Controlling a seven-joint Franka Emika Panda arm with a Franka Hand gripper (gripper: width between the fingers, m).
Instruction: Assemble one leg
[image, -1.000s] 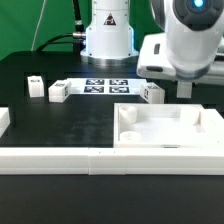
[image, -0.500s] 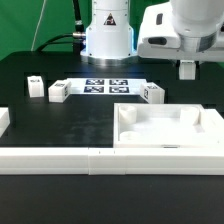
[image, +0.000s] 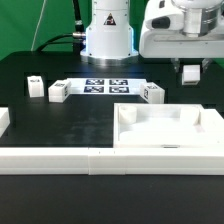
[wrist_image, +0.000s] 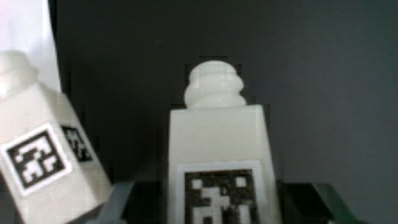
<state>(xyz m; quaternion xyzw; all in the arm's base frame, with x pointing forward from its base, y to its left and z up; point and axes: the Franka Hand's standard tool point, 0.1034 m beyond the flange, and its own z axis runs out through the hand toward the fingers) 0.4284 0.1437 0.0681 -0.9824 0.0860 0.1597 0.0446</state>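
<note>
The tool (image: 190, 72) hangs behind the tray (image: 170, 142), past its far edge and toward the exterior view's right. It is clamped on the leg (wrist_image: 222, 140). In the wrist view a dark finger (wrist_image: 134, 205) stands on each side of the leg's tagged body, tight against it. From the exterior view I cannot tell if the leg is lifted or touches the tabletop (image: 60, 125).

The leg is tipped well over, and its long axis runs across the fingers. Its rounded threaded tip points away from the exterior camera, so I judge it points sideways.

I think the coming move turns on this relation: the tray lies nearer to the camera than the tool and lower. The leg must probably travel over the tray's far wall and come down straight, tip first, into a hole I cannot see here.

Three spare legs (image: 153, 93) stand on the tabletop beyond the tray's far side, toward the exterior view's left. The nearest one is just behind the tray, so a low path could knock it.
</note>
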